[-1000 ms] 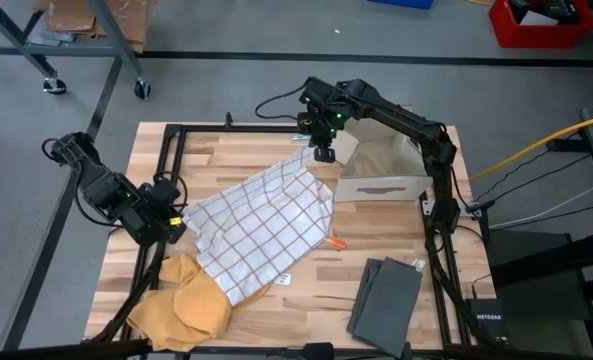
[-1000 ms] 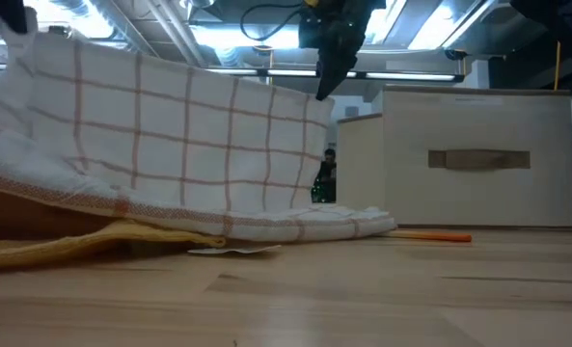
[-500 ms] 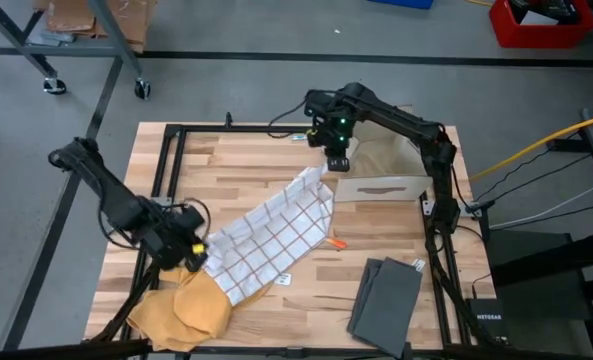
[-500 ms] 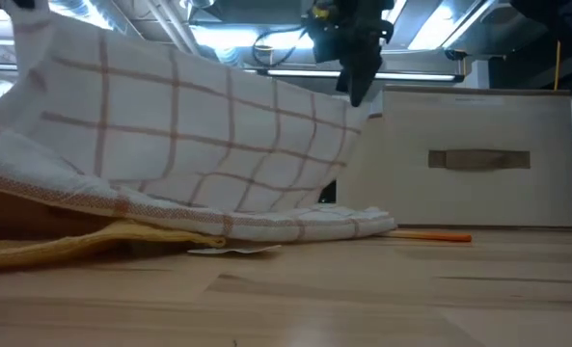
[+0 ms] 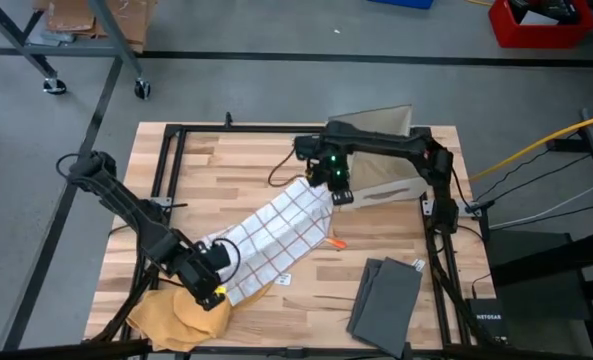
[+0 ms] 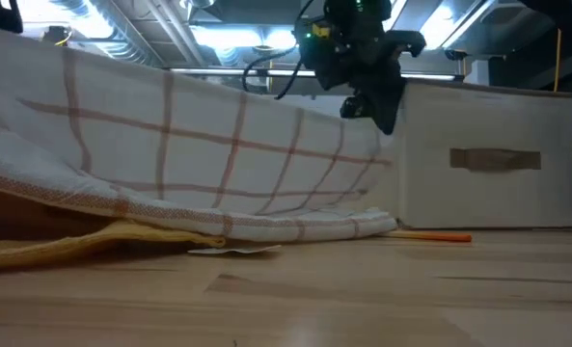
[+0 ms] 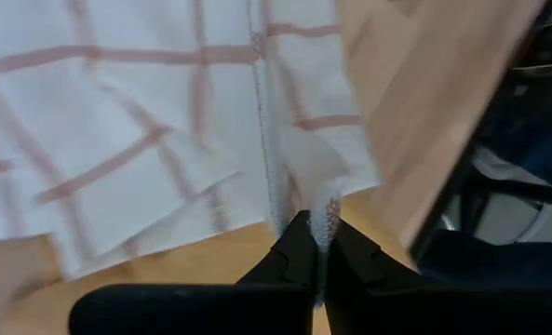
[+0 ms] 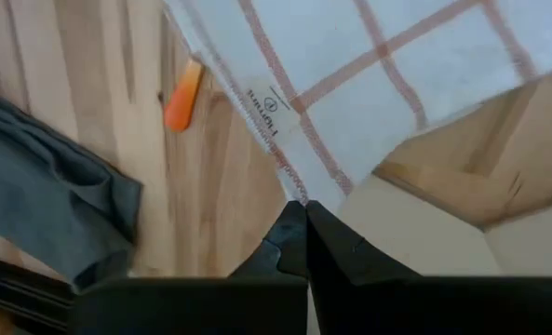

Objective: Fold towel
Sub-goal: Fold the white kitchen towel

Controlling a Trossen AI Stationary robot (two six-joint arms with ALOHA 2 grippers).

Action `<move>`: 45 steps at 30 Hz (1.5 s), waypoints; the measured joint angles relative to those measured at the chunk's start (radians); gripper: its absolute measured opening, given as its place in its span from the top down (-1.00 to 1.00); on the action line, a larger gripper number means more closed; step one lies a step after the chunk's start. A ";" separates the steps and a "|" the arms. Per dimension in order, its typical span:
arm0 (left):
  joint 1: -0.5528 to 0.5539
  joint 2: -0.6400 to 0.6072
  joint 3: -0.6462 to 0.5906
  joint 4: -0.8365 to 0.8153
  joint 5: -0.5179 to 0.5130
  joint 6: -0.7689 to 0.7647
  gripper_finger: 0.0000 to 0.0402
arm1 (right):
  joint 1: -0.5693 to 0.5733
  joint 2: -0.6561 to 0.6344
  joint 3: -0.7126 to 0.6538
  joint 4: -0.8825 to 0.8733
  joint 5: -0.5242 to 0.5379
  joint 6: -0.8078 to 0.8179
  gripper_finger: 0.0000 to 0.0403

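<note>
The checked towel (image 5: 266,238) hangs stretched between the two grippers, running diagonally across the middle of the tabletop (image 5: 236,160), with its lower fold resting on the wood. The left gripper (image 5: 214,290) is clenched on one corner of the towel near the tabletop's front left, just above a yellow cloth (image 5: 181,310). The right gripper (image 5: 342,194) is clenched on the opposite corner (hem pinched between the fingertips), raised beside the beige box (image 5: 391,175) near the rear right. A grey cloth (image 5: 384,295) lies at the front right, an orange marker (image 5: 336,243) just beside the towel's edge.
</note>
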 joint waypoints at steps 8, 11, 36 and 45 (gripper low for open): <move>0.000 0.016 0.000 0.057 0.009 0.001 0.99 | 0.048 0.001 -0.100 0.067 0.047 0.001 1.00; 0.000 0.016 0.000 0.066 0.009 -0.015 0.96 | 0.055 0.001 -0.125 0.086 0.047 0.009 1.00; 0.000 0.016 0.000 0.213 -0.012 0.112 0.11 | 0.066 0.001 -0.153 0.151 0.058 0.115 0.11; 0.046 0.016 0.000 0.214 -0.262 0.334 0.20 | 0.121 0.007 -0.153 0.387 0.068 0.115 0.11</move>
